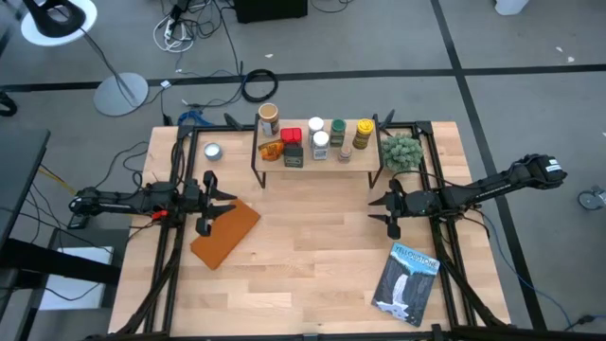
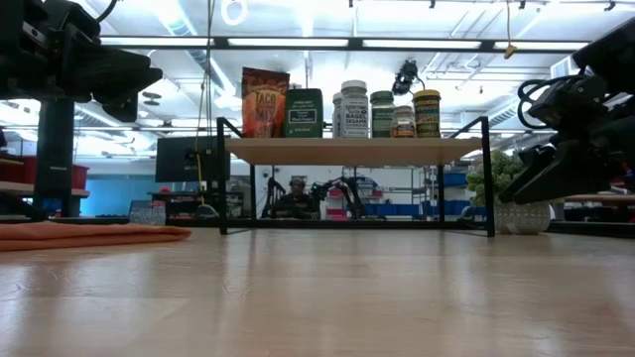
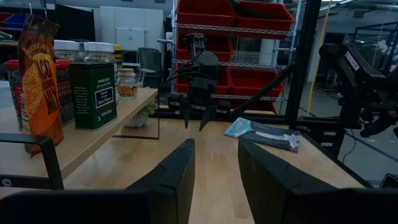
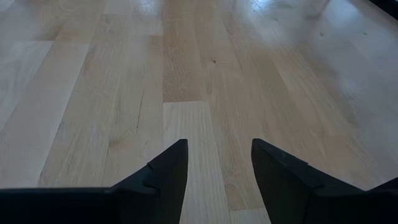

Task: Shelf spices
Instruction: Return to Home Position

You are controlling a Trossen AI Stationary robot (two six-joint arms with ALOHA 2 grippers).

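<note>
Apparently at the wrap-up step.

Left gripper (image 1: 230, 202): hovers high over table (image 1: 303, 284), jaws partly apart, nothing betw. fingers. Brown slab (image 1: 225, 234) just beside and below the tips, not gripped. Silver tin (image 1: 212, 151) off to its far side, apart.

Shelf (image 1: 369, 156): ahead of left gripper's tips and off toward far table edge, roughly midway betw. both grippers. Spices all up on the top board: tan cylinder (image 1: 269, 118), orange packet (image 1: 272, 150), red tin (image 1: 291, 135), dark box (image 1: 294, 154), white-lidded jars (image 1: 320, 142), green-lidded jar (image 1: 338, 126), yellow-lidded jar (image 1: 364, 126). No spice seen down on the table or under the board.

Right gripper (image 1: 372, 210): faces left gripper across the table, jaws about half open, empty, only bare wood under them. Shelf's near leg just off its far side; small plant (image 1: 401, 152) behind that. Booklet (image 1: 407, 281) off the gripper's near side, near table edge.

Judgement: nothing left to pick. Next move prob. calls for pulling both arms back w/o clipping shelf legs, or a nudge to tidy the jars if needed.
</note>
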